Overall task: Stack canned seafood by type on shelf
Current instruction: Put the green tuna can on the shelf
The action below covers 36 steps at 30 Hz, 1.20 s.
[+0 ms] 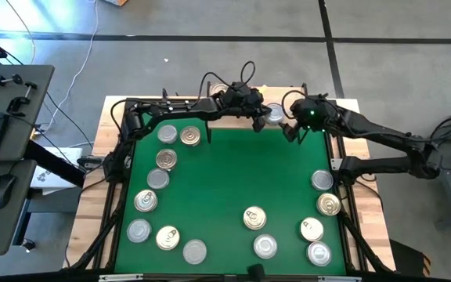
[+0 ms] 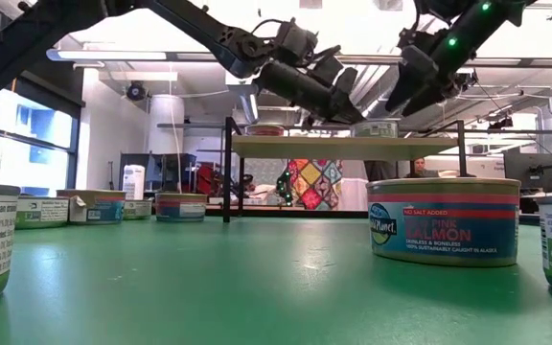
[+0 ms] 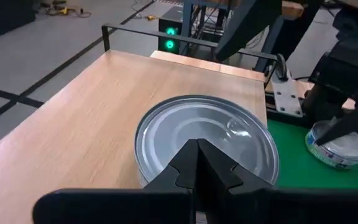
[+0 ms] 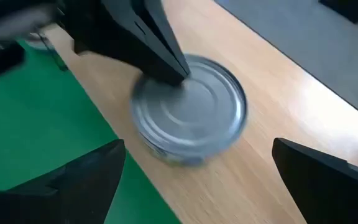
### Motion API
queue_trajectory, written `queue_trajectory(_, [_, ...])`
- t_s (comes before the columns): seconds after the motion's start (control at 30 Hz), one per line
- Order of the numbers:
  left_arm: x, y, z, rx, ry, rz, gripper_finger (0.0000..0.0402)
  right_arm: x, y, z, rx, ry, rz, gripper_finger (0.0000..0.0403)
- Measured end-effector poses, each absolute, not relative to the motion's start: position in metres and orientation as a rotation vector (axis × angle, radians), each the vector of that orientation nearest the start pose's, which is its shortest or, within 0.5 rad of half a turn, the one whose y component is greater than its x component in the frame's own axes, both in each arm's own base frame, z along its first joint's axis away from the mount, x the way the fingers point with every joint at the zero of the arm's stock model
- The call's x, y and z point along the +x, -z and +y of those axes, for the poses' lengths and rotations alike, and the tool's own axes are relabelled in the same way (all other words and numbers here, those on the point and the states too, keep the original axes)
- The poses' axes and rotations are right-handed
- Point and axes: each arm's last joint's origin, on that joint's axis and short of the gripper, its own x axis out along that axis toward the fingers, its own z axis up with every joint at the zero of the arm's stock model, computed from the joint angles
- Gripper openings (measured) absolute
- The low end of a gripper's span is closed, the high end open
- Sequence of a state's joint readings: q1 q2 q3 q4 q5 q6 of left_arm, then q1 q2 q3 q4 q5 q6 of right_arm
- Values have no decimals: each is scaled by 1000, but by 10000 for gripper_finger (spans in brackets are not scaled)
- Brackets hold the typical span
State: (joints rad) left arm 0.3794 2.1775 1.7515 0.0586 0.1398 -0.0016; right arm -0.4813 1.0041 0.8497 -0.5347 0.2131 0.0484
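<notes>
The large green mat (image 1: 233, 188) covers the worktop and carries many round flat metal tins (image 1: 254, 218). At its far edge stands the small light wood shelf (image 3: 73, 124). One silver-lidded tin (image 4: 188, 109) lies on it. The left gripper (image 4: 166, 65) rests clenched on its lid. The right gripper (image 4: 197, 180) hovers near, jaws released.

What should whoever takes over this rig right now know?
Left tool is shut, its tip on the lid of a silver tin on the shelf.
Right tool is open, aimed at that tin.
A second tin sits at the shelf's other end.
Done: two tins shelved, unstacked.
Left: about fourteen tins on the mat to sort and stack.
</notes>
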Motion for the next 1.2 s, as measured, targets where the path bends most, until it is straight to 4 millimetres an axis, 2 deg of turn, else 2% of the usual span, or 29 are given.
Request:
queue_trajectory(0.07, [472, -252, 180, -72, -226, 351, 0, 181, -287, -99, 135, 671, 667, 396])
queue_trajectory(0.23, [451, -315, 158, 22, -196, 317, 0, 193, -284, -102, 133, 636, 637, 375])
queue_trajectory(0.43, [403, -365, 125, 142, -234, 465, 0, 203, -271, -112, 146, 652, 686, 295])
queue_trajectory(0.53, [376, -376, 112, 148, -258, 506, 0, 208, -265, -121, 153, 681, 700, 249])
queue_trajectory(0.63, [355, -367, 101, 121, -274, 557, 0, 211, -261, -129, 156, 717, 701, 213])
queue_trajectory(0.73, [335, -357, 88, 92, -290, 568, 0, 210, -261, -134, 160, 739, 691, 195])
queue_trajectory(0.83, [318, -343, 75, 64, -310, 561, 0, 207, -262, -140, 168, 763, 678, 191])
queue_trajectory(1.0, [296, -308, 55, 5, -334, 567, 0, 198, -261, -151, 188, 838, 679, 190])
queue_trajectory(1.2, [281, -271, 31, -63, -337, 534, 0, 187, -261, -164, 204, 910, 682, 190])
